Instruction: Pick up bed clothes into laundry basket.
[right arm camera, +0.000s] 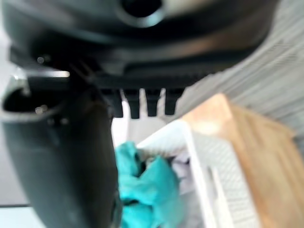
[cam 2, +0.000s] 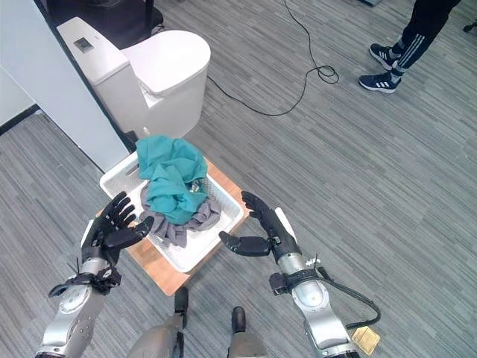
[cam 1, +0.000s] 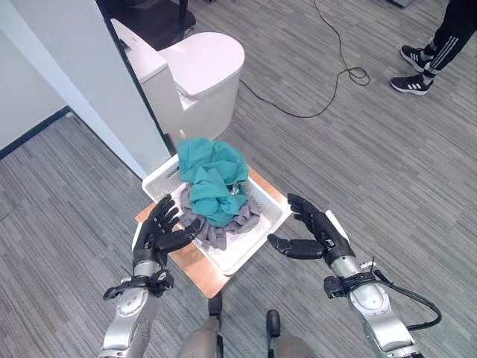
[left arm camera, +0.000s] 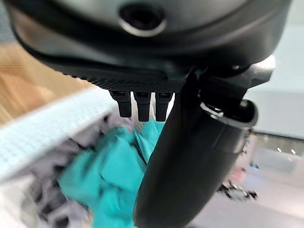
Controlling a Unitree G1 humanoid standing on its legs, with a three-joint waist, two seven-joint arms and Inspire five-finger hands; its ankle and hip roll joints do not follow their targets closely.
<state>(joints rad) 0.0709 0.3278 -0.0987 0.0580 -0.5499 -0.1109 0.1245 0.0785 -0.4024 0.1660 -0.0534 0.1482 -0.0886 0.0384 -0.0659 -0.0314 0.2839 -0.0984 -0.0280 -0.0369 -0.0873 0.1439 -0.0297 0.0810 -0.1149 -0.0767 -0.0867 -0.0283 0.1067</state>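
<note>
Left wrist view | basket (cam 1: pixel 264 224) rim blurred | teal cloth (cam 1: pixel 212 175) (covering grey cloth (cam 1: pixel 223 230))

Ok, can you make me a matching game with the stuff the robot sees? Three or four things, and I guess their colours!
Things:
1. basket
2. top cloth
3. cloth underneath
4. small table

Colours:
A. grey
B. brown wood
C. white
D. teal green

Pairs: 1-C, 2-D, 3-A, 4-B.

The left hand and right hand are open, one on each side of the basket.
</note>
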